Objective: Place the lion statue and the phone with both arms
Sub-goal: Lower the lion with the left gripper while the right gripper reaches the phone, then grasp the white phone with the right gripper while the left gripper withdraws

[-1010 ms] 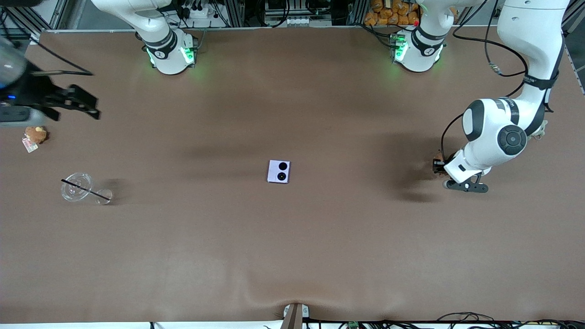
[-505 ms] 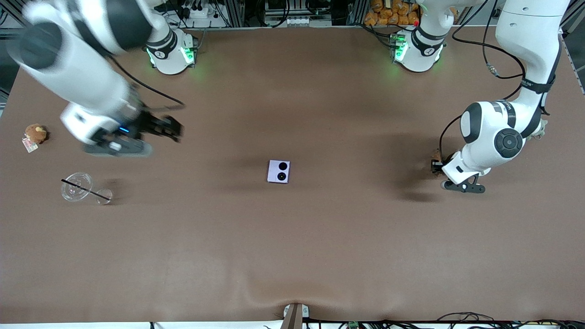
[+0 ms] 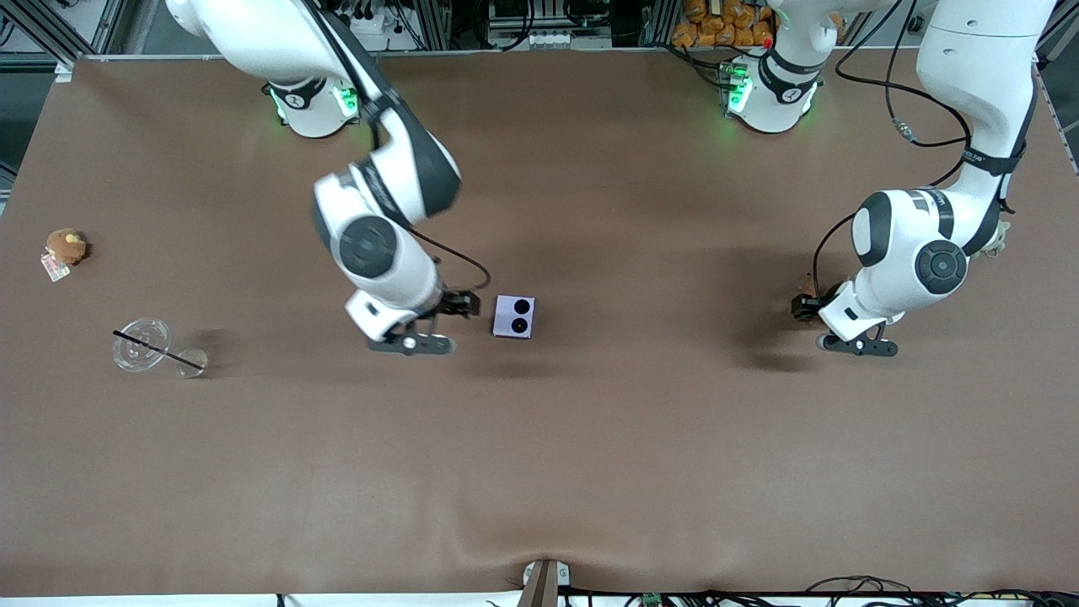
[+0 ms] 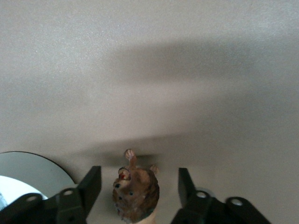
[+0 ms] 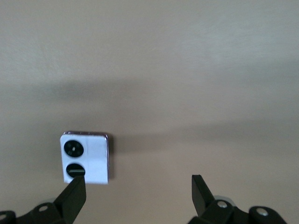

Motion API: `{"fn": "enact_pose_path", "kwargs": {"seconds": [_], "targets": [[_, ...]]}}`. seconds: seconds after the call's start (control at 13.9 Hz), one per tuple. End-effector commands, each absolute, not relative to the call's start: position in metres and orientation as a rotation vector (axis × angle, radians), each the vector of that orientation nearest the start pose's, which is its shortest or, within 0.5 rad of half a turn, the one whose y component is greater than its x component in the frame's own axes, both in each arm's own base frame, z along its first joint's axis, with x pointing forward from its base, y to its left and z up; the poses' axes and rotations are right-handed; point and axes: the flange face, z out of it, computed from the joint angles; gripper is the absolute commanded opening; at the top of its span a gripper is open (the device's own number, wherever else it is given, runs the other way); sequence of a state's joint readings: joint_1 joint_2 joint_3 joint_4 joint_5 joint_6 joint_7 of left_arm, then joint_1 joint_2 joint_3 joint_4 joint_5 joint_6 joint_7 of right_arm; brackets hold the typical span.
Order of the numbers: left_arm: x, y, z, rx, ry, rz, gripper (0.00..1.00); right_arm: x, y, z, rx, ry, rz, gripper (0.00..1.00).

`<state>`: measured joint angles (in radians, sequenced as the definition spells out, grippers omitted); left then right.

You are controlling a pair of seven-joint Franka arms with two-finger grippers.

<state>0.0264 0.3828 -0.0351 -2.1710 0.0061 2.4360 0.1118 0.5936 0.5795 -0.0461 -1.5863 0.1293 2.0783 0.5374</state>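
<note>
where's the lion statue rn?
The tiny orange-brown lion statue stands on the brown table toward the left arm's end, between the open fingers of the left gripper, which do not touch it; the front view mostly hides it.

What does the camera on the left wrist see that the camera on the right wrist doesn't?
Only the left wrist view shows the lion statue, standing on the table between the open fingers of the left gripper, with a gap on each side. Only the right wrist view shows the phone, lying flat just ahead of the open right gripper, off to one finger's side. Both share the plain brown table and a pair of black fingers at the picture's edge.
</note>
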Motion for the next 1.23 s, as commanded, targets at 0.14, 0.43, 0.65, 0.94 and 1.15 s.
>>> {"fn": "enact_pose_path", "kwargs": {"seconds": [0.14, 0.43, 0.65, 0.94, 1.15], "targets": [[0.58, -0.01, 0.254, -3.133, 0.211, 0.194, 1.0, 0.572, 0.41, 0.232, -3.11, 0.091, 0.171, 1.0], [0.617, -0.018, 0.341, -3.125, 0.229, 0.295, 1.0, 0.555, 0.449, 0.21, -3.093, 0.225, 0.111, 1.0], [0.635, -0.018, 0.409, -3.126, 0.234, 0.279, 1.0, 0.55, 0.459, 0.196, -3.102, 0.232, 0.119, 1.0], [0.624, -0.015, 0.501, -3.122, 0.229, 0.228, 1.0, 0.546, 0.461, 0.183, -3.115, 0.227, 0.135, 1.0], [0.614, -0.012, 0.553, -3.123, 0.213, 0.104, 1.0, 0.542, 0.467, 0.174, -3.112, 0.217, 0.122, 1.0]]}}
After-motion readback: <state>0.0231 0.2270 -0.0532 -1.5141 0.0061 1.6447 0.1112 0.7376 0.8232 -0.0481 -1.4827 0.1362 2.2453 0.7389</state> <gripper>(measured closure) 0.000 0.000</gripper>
